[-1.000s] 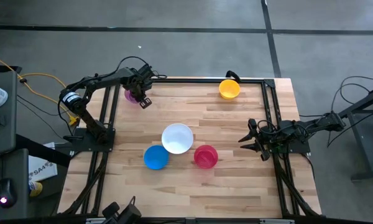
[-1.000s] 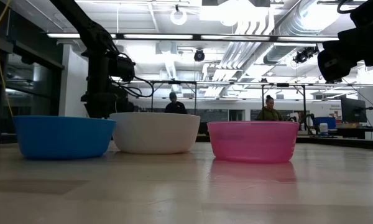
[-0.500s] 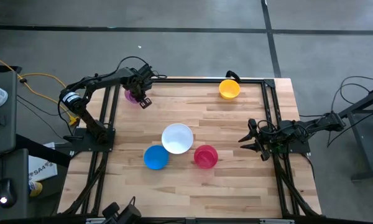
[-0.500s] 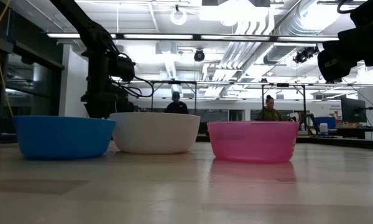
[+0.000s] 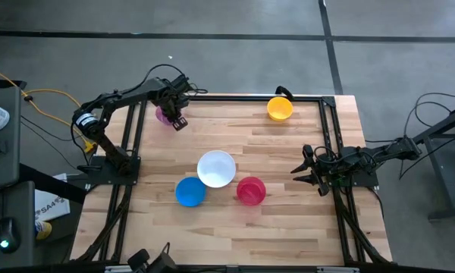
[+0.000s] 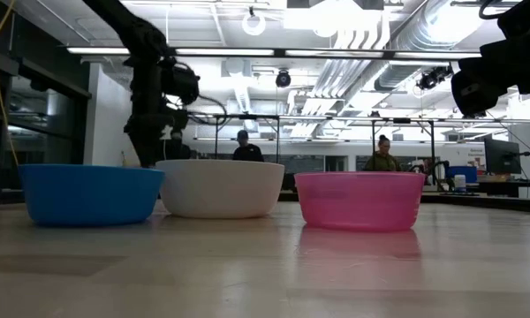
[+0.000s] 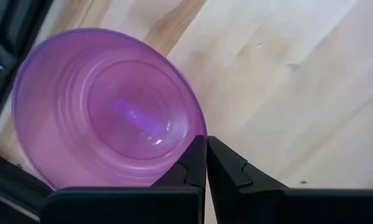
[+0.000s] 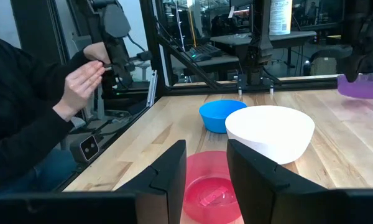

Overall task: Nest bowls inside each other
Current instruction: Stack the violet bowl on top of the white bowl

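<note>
The purple bowl (image 5: 164,114) hangs a little above the table's far left corner, with my left gripper (image 5: 171,115) shut on it; the left wrist view looks down into the bowl (image 7: 105,112). The white bowl (image 5: 216,168), blue bowl (image 5: 189,192) and red bowl (image 5: 250,190) stand close together on their bases mid-table. The yellow-orange bowl (image 5: 280,108) stands at the far edge. My right gripper (image 5: 303,171) waits open at the right side, level, facing the red bowl (image 8: 211,190). My left gripper (image 7: 206,140) pinches the purple bowl's rim (image 7: 196,121) on the side toward the table's middle, one finger inside the wall and one outside. The fingers come from above, pointing down. The bowl (image 8: 362,85) hangs open side up, clear of the table.
A black frame rail (image 5: 235,97) runs along the far edge, and side rails (image 5: 330,136) border the table. A person's hand (image 8: 81,84) shows beyond the table's near side in the right wrist view. Bare wood (image 5: 235,133) lies between the purple bowl and the cluster.
My left gripper, shut on the purple bowl, has risen, mostly in the last half second, lifting the bowl off the table at the far left corner. The other bowls have stayed in place.
</note>
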